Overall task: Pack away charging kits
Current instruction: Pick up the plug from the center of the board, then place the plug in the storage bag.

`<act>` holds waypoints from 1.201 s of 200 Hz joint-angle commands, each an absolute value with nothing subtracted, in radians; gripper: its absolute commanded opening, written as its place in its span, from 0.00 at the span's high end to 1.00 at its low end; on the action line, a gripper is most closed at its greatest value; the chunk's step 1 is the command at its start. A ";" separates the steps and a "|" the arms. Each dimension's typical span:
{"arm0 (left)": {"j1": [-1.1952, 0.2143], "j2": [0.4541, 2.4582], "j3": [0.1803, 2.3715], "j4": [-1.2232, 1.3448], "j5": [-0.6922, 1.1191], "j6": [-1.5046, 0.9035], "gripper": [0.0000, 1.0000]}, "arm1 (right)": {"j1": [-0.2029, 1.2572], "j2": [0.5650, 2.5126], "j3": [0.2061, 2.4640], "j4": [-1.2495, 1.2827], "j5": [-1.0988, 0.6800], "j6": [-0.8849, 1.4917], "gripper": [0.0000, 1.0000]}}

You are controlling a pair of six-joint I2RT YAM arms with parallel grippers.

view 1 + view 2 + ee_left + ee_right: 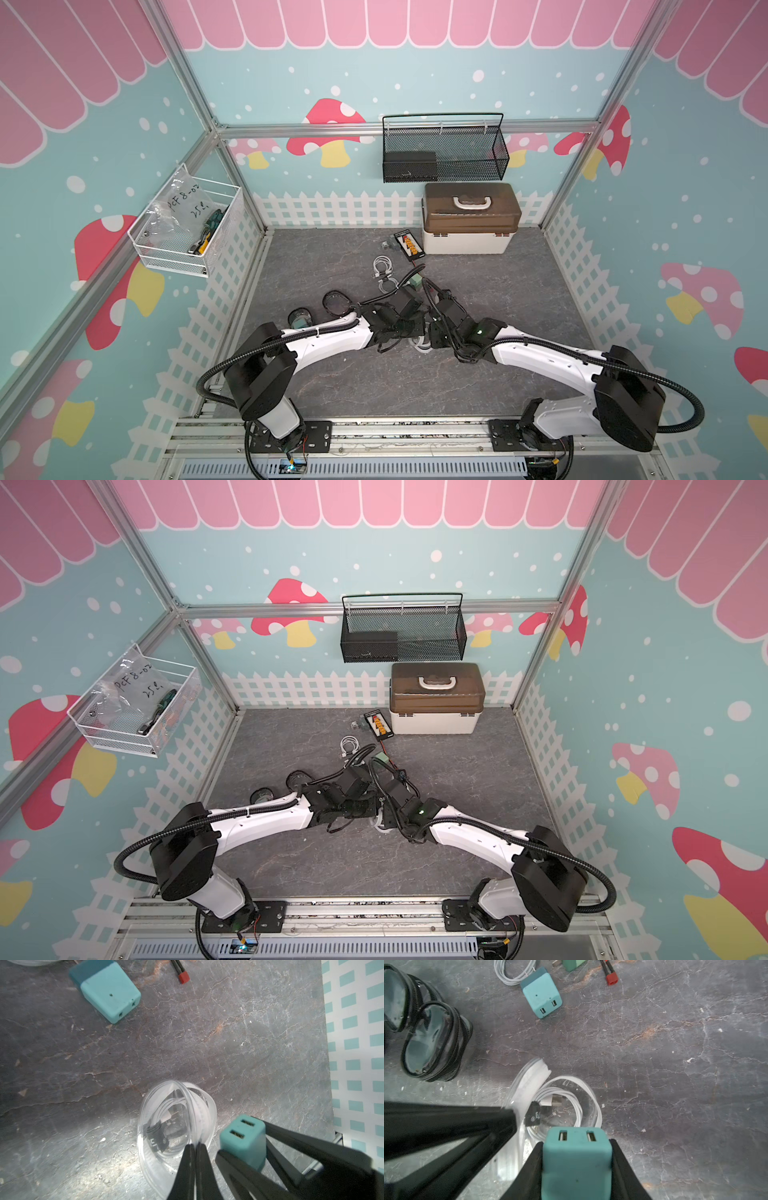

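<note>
R claw (576,1142) is being clamped on a teal USB plug adapter (576,1163), ports leading, long axis in line w/ the fingers. L claw (195,1147) is being pinched shut on the rim of a clear zip bag (143,1105), mouth being propped open, w/ a coiled white cable (166,1109) inside. Adapter is being held just beside that mouth, R-arm side; prob. only a short tip-in is needed. Both arms are being reached inward, wrists nearly meeting mid-desk (540,291). Farther off, a 2nd adapter (542,995) is lying by a loose cable coil (512,972).
</note>
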State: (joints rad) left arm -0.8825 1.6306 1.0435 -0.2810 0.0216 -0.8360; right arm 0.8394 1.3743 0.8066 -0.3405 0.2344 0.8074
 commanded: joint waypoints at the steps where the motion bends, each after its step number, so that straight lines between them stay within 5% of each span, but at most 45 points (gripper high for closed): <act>1: -0.890 1.602 1.019 -0.211 0.049 -0.868 1.00 | 0.821 1.386 0.828 -0.277 0.227 0.792 0.93; 166: -0.893 1.560 0.896 0.003 0.038 -0.943 1.00 | 0.746 1.480 0.755 -0.123 0.131 0.813 0.93; 221: -0.893 1.585 0.888 0.050 0.070 -0.954 1.00 | 0.748 1.543 0.779 -0.101 0.102 0.819 0.86; 240: -0.893 1.585 0.884 0.052 0.066 -0.952 1.00 | 0.747 1.553 0.784 -0.097 0.098 0.818 0.76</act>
